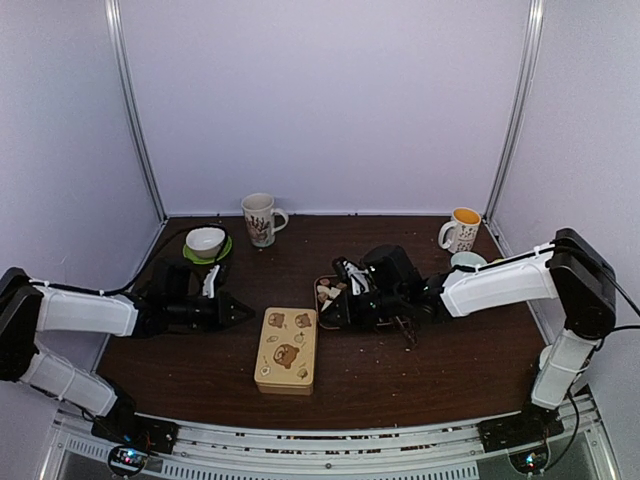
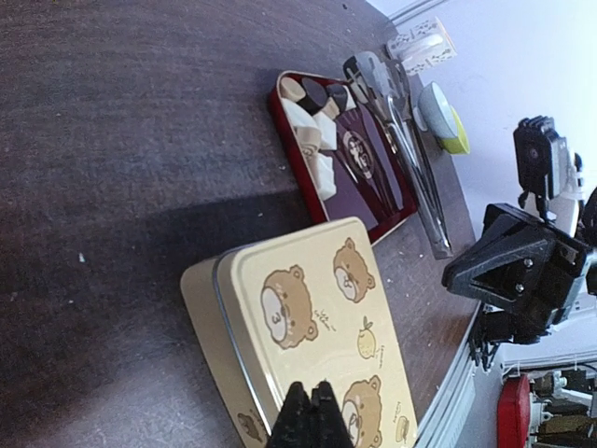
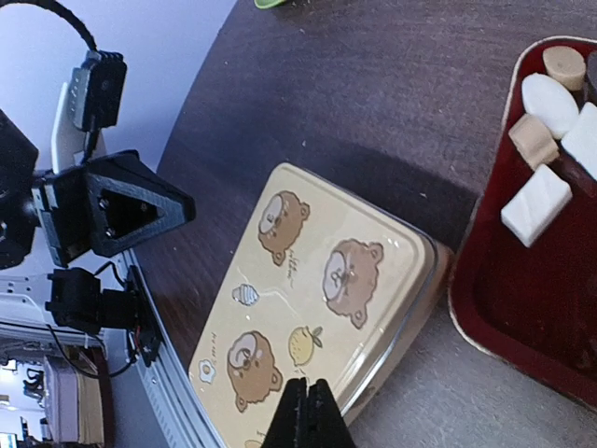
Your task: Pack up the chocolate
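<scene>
The chocolate [image 3: 535,204], white and tan pieces, lies in a dark red tray [image 3: 522,317]; it also shows in the left wrist view [image 2: 312,140] and from above [image 1: 325,290]. A closed cream tin with bear pictures [image 1: 287,349] sits in front of the tray; both wrist views show it [image 2: 317,327] [image 3: 317,299]. My left gripper [image 1: 245,309] is shut and empty, left of the tin. My right gripper [image 1: 328,312] is shut and empty, just right of the tin, by the tray.
Long metal tongs [image 2: 401,140] lie along the tray's right side. A white mug [image 1: 261,219], a white bowl on a green saucer [image 1: 206,242] and a mug with orange inside [image 1: 462,230] stand at the back.
</scene>
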{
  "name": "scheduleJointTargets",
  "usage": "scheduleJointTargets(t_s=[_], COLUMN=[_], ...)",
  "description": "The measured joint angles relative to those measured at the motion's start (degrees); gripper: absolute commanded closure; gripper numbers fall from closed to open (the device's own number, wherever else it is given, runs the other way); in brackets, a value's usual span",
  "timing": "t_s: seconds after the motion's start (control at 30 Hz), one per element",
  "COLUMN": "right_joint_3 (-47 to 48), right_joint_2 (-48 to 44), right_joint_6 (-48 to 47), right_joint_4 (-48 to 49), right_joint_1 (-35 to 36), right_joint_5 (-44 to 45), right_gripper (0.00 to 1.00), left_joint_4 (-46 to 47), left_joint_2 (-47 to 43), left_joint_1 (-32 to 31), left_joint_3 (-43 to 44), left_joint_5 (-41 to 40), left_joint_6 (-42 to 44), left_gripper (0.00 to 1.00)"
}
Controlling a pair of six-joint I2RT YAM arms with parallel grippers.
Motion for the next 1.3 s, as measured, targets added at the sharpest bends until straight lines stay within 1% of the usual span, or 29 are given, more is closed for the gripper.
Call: scheduleJointTargets(t_s=[0.27,0.57,0.67,0.8,0.87,0.93,1.0,1.1,1.3], right_joint_3=[0.0,0.0,0.0,0.0,0.0,-0.1,-0.2,-0.7,-3.0], right_joint_2=[7.3,13.1,15.6,14.6,13.6,12.1,11.1,11.1,13.1], right_joint_6=[6.0,9.2,9.5,8.6,8.2,8.2,8.2,8.2,9.1], right_joint_4=[13.8,23.4,25.2,23.3,21.9,21.7,22.3,23.3,25.1], right_joint_1=[-1.2,-3.6,-3.6,-3.5,-3.5,-3.4,-3.2,-3.0,-2.6], right_joint_5=[-3.7,-5.8,-6.5,-6.5,-6.6,-6.7,-6.9,-6.8,-7.2], right_gripper=[1.0,1.0,1.0,1.0,1.0,1.0,1.0,1.0,1.0], left_joint_4=[9.1,10.4,13.0,19.5,25.2,29.2,31.3,31.4,29.6], left_joint_2=[6.3,4.5,6.6,15.1,19.4,20.9,21.2,20.1,13.9], left_joint_1=[0.0,-0.1,-0.4,-0.4,-0.4,-0.7,-0.7,-0.7,-1.7], left_joint_3=[0.2,1.8,1.6,-0.5,-1.4,-1.9,-2.6,-3.4,-4.0], left_joint_5=[6.5,7.4,7.4,7.4,9.1,9.4,9.6,9.6,9.4], left_joint_6=[-0.8,-1.0,-1.5,-2.9,-4.7,-6.4,-7.8,-9.0,-10.1], left_gripper=[1.0,1.0,1.0,1.0,1.0,1.0,1.0,1.0,1.0])
